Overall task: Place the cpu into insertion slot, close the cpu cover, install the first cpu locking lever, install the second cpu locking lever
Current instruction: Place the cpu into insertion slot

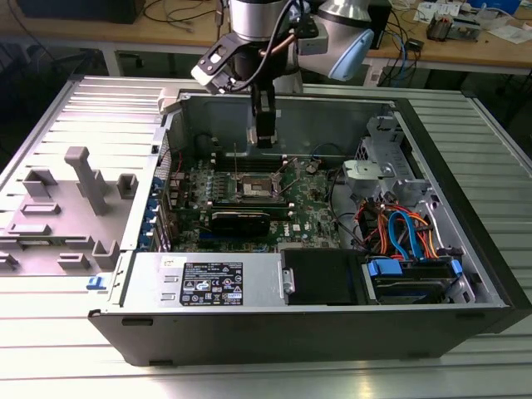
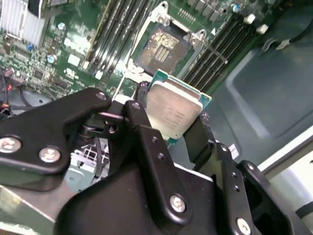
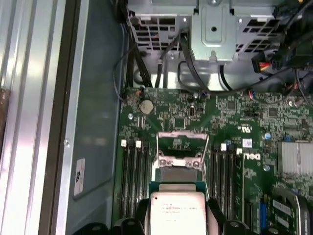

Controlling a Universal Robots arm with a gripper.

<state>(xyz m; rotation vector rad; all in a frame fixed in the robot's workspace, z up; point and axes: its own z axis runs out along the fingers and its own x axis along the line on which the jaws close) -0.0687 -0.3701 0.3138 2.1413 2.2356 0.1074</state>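
Note:
The cpu is a flat square chip with a silver top and green edge, clamped between my gripper's black fingers. It hangs tilted above the green board, close to the insertion slot, whose dark centre lies uncovered. In the first wrist view the cpu sits just before the slot, and the silver cpu cover stands open behind it. In the exterior view my gripper hovers inside the open computer case, a little above and behind the slot. Thin metal levers stand raised beside it.
Long black memory slots flank the socket on both sides. A metal drive cage and coloured cables fill the case on the exterior view's right. The power supply lies at the front. A grey fixture stands outside.

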